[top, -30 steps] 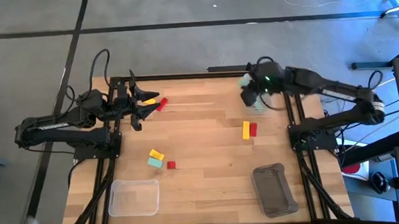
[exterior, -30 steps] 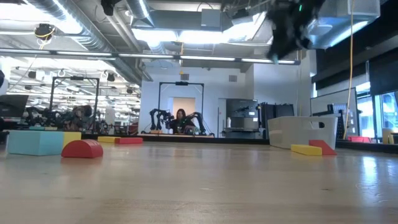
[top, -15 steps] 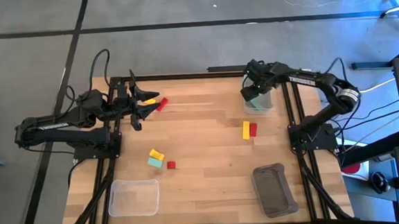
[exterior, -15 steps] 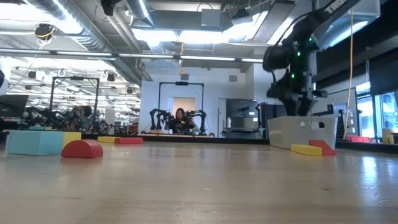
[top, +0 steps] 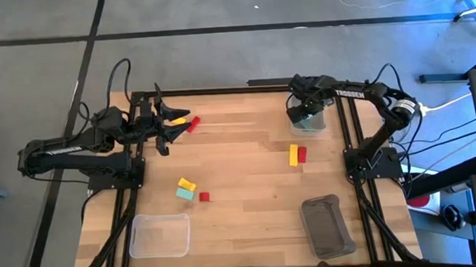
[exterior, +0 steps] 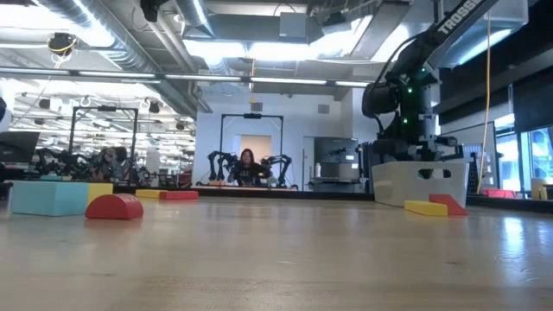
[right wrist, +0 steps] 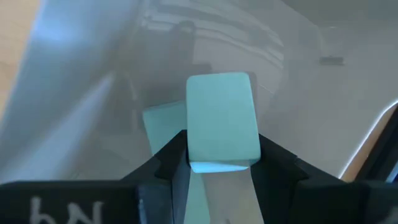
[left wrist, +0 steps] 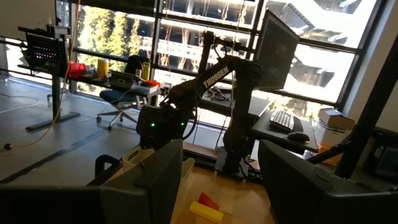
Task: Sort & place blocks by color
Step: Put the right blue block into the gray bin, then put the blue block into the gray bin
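Observation:
My right gripper [top: 303, 110] is at the table's far right and reaches down into a clear bin [top: 309, 122] [exterior: 419, 183]. It is shut on a pale teal block [right wrist: 222, 118]. A second teal block [right wrist: 158, 124] lies on the bin floor beneath it. My left gripper [top: 170, 126] waits open at the far left, its fingertips beside a red and a yellow block [top: 189, 122]. A yellow bar [top: 293, 154] and a red block [top: 302, 153] lie on the table right of centre. A yellow [top: 186, 185], a teal [top: 184, 194] and a red block [top: 204, 197] lie left of centre. My right gripper pinches the pale teal block by two opposite sides near its lower end [right wrist: 221, 155], one finger [right wrist: 171, 165] on each side. It comes from above, pointing down into the clear bin. The block is lifted clear above the other teal block.
An empty clear bin [top: 159, 235] stands at the near left and a grey bin [top: 326, 225] at the near right. The middle of the wooden table [top: 240, 166] is bare. The table frame's rails run along both sides beside the arm bases.
My right gripper has come down from high above the table into the clear bin at the far right, carrying the teal block, while its arm folded in. My left arm has kept still.

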`<state>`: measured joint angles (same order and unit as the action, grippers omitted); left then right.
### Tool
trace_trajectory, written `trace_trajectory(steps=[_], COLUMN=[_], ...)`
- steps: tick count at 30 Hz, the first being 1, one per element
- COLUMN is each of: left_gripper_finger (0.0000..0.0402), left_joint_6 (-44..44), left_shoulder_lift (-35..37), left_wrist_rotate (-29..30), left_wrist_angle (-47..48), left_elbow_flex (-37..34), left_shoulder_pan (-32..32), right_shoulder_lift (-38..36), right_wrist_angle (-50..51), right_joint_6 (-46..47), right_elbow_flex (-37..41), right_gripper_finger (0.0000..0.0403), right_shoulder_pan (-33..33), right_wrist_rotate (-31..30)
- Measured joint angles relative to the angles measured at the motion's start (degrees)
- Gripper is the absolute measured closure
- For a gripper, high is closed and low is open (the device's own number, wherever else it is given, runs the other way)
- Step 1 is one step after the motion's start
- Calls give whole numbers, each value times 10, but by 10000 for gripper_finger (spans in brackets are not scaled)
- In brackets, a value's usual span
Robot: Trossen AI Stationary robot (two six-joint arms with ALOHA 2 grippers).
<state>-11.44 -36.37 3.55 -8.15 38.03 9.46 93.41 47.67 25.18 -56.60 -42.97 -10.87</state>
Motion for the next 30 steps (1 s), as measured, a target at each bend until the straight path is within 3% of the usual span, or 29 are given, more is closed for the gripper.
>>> trace_trajectory(steps=[4, 12, 18, 24, 30], left_gripper_finger=[200, 200, 200, 200, 200], left_joint_6=[0, 0, 0, 0, 0], left_shoulder_lift=[0, 0, 0, 0, 0], left_wrist_rotate=[0, 0, 0, 0, -6], left_wrist_angle=[0, 0, 0, 0, 0], left_elbow_flex=[0, 0, 0, 0, 0], left_shoulder_pan=[0, 0, 0, 0, 0], right_shoulder_lift=[-6, -36, -90, -203, -293], right_wrist_angle=[0, 14, 46, 8, -141], right_joint_6=[-7, -27, -60, -46, 31], right_elbow_flex=[0, 0, 0, 0, 0], right_gripper_finger=[264, 124, 106, 104, 103], right_shoulder_pan=[0, 0, 10, 98, 240], right_wrist_rotate=[0, -28, -27, 38, 65])
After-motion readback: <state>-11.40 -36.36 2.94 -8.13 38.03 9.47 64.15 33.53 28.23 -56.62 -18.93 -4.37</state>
